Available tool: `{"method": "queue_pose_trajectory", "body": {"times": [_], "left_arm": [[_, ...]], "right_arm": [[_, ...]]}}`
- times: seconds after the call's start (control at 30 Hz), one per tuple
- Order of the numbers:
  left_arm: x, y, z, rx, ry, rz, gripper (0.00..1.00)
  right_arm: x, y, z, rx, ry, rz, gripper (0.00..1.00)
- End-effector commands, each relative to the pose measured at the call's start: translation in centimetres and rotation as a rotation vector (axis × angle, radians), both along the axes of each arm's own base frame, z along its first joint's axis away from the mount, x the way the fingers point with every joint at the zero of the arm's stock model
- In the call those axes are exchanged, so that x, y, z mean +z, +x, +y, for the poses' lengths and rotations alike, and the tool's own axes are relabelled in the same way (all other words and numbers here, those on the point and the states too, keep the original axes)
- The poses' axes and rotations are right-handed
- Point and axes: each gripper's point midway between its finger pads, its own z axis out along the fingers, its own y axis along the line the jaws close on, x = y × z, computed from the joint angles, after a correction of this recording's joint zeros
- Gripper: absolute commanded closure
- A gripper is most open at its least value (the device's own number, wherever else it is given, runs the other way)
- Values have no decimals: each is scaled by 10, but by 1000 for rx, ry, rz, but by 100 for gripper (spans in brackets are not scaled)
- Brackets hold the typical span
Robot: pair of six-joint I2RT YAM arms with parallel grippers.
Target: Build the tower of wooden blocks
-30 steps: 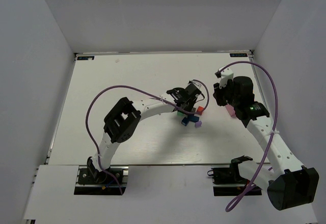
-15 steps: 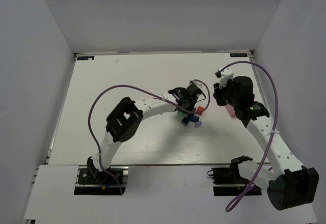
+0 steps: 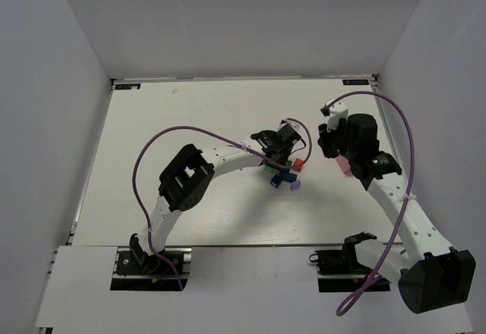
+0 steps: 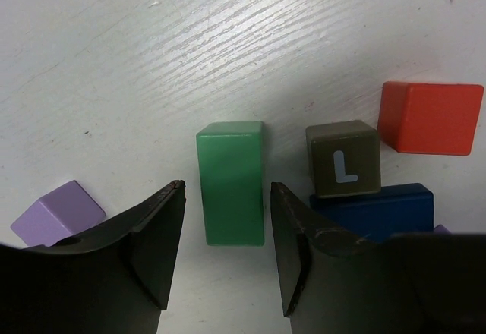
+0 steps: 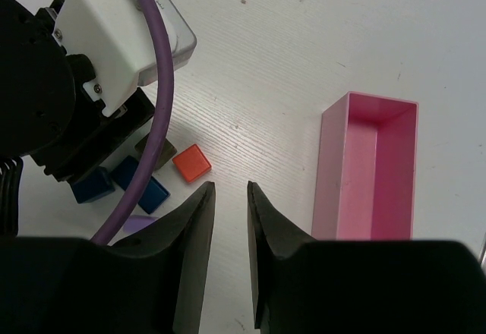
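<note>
My left gripper [image 4: 226, 185] is open and low over the table, with a green bar [image 4: 231, 182] lying flat between its fingertips, apart from both. To the right, a dark cube marked L [image 4: 343, 159] sits against a blue bar [image 4: 376, 209], and a red block [image 4: 430, 118] lies beyond. A purple cube [image 4: 57, 212] lies left. In the top view the block cluster [image 3: 286, 178] lies loose under the left gripper [image 3: 275, 158]. My right gripper [image 5: 229, 186] is slightly open and empty, hovering right of the red block [image 5: 191, 162].
A pink rectangular tray [image 5: 368, 167] lies empty on the table just right of my right gripper; it shows partly under the right arm in the top view [image 3: 344, 165]. A purple cable [image 5: 156, 83] of the left arm crosses the right wrist view.
The left arm's elbow has shifted slightly to the right while its gripper stays over the blocks. The right arm has not moved.
</note>
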Motion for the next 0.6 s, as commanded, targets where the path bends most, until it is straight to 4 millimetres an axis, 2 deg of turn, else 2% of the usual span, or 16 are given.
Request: {"method": "queue_pose_trajectory", "body": {"times": [0.0, 0.33, 0.57], "left_arm": [[18, 8, 1, 30, -27, -38, 41], [3, 6, 1, 25, -8, -15, 46], [5, 5, -3, 15, -24, -8, 51]], "right_arm": [[10, 1, 1, 0, 20, -42, 70], [10, 1, 2, 2, 21, -43, 70], [11, 2, 1, 1, 22, -44, 70]]}}
